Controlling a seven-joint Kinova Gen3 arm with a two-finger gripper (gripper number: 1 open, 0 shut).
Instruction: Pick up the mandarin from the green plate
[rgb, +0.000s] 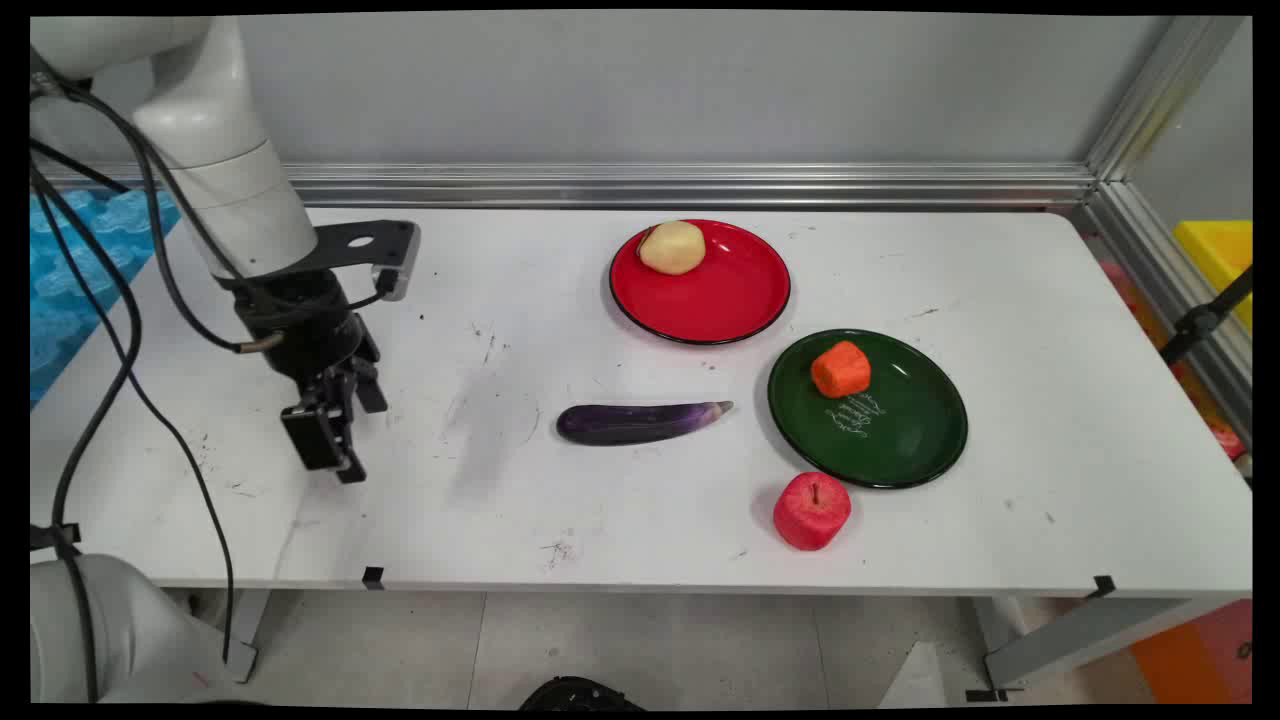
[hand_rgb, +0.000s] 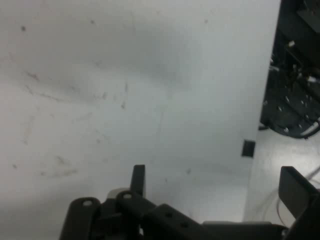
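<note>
The gripper (rgb: 335, 445) hangs over the left part of the white table (rgb: 560, 520), its fingers (hand_rgb: 137, 181) spread apart and holding nothing; the hand view shows only bare, scuffed table surface between them, with the table's edge beyond the other finger. The nearest thing is a purple eggplant (rgb: 640, 421), lying on the table well apart from the fingers. Farther off sit a red plate (rgb: 730, 300) carrying a potato (rgb: 672, 247), a green plate (rgb: 900, 440) carrying a carrot piece (rgb: 841, 369), and a red apple (rgb: 811, 511) just beside the green plate.
</note>
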